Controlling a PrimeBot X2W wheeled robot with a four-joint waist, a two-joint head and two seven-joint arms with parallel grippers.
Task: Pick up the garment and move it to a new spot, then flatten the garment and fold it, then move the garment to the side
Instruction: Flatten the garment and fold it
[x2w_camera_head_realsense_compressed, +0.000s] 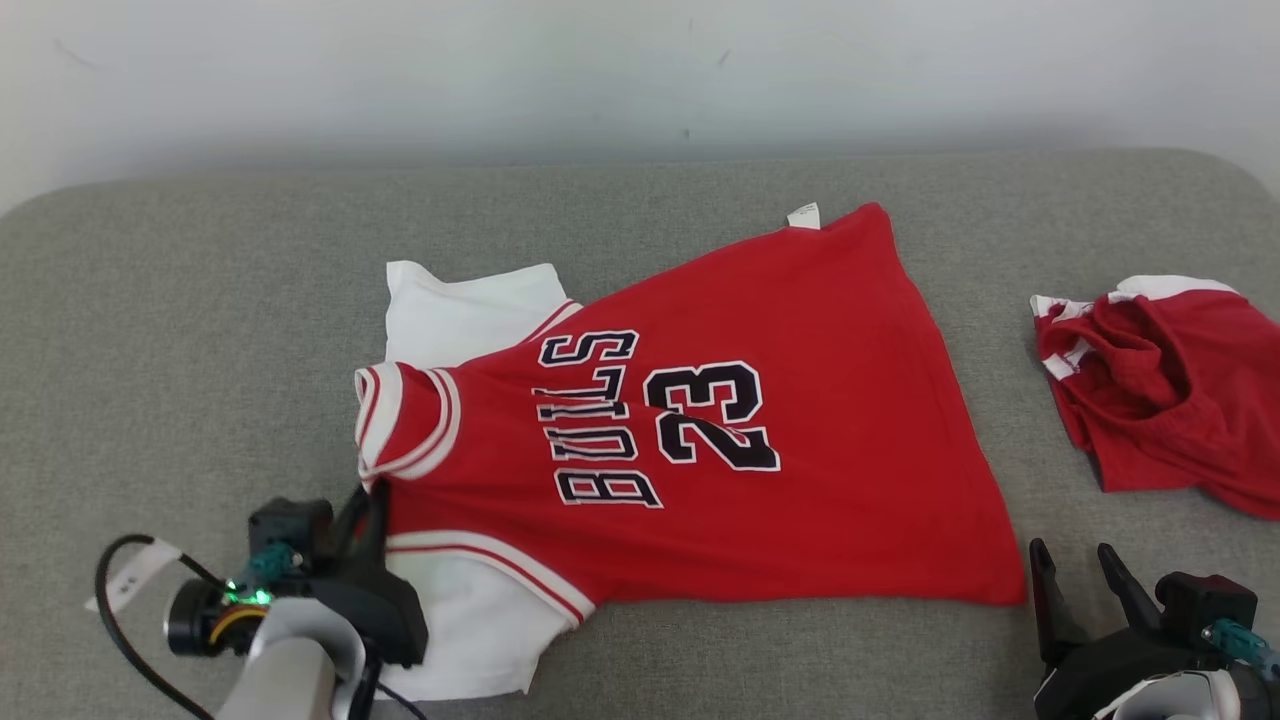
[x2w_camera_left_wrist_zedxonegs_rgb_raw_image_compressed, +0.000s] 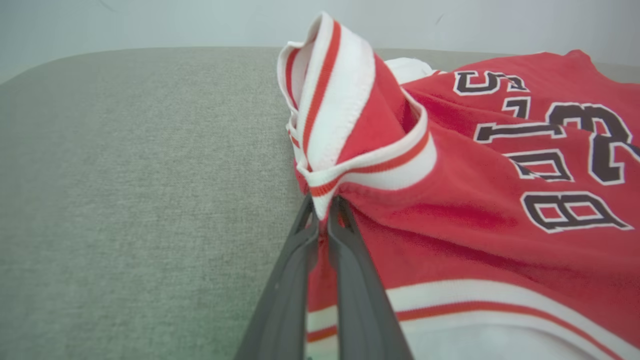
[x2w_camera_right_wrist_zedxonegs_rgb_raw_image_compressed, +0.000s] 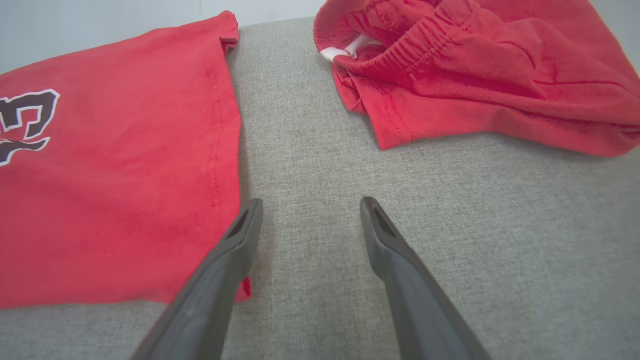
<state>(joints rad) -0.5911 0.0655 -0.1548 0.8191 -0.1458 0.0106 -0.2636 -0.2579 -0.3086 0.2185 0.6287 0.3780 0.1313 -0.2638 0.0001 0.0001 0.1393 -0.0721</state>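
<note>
Head view: the red jersey (x2w_camera_head_realsense_compressed: 800, 400) is lying face up and mostly spread on the grey padded surface (x2w_camera_head_realsense_compressed: 200, 300). Its collar is pointing toward the robot's left and its hem toward the right. One white sleeve (x2w_camera_head_realsense_compressed: 465, 310) is showing at the far side and another (x2w_camera_head_realsense_compressed: 470, 630) at the near side.

The left gripper (x2w_camera_head_realsense_compressed: 372, 492) is clenching on the striped collar (x2w_camera_left_wrist_zedxonegs_rgb_raw_image_compressed: 345, 100) and bunching it upward, as the left wrist view is showing. The right gripper (x2w_camera_head_realsense_compressed: 1072, 550) is hovering released, jaws apart, over bare surface just beside the hem (x2w_camera_right_wrist_zedxonegs_rgb_raw_image_compressed: 220, 125), and is touching nothing.

Judging from this layout, no fold is in place and the move to the side is yet to come. The collar grip is probably serving either the lift or a flattening pull; which of the two cannot be told.

Red shorts (x2w_camera_head_realsense_compressed: 1170, 390) are occupying the right end, with a strip of bare surface separating them from the hem. Open room is lying to the left of the collar and along the far side, up to where the surface's rounded edge is meeting the pale wall (x2w_camera_head_realsense_compressed: 600, 70). The near strip is looking narrow, and both arms are crowding it.
</note>
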